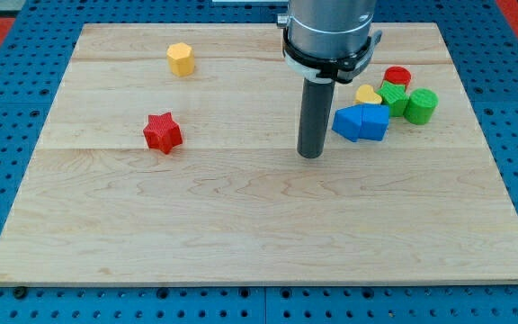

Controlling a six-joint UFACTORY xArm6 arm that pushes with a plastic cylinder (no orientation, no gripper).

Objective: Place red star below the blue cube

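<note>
The red star (pixel 162 132) lies on the wooden board (pixel 241 225) at the view's left, apart from all other blocks. The blue cube (pixel 373 121) sits at the view's right, touching a blue triangular block (pixel 348 123) on its left side. My tip (pixel 310 155) rests on the board just left of and slightly below the blue blocks, a small gap away. It is far to the right of the red star.
A yellow hexagonal block (pixel 180 58) sits at the view's upper left. Behind the blue cube are a yellow heart (pixel 368 93), a red cylinder (pixel 397 77), a green star (pixel 394 96) and a green cylinder (pixel 421 104).
</note>
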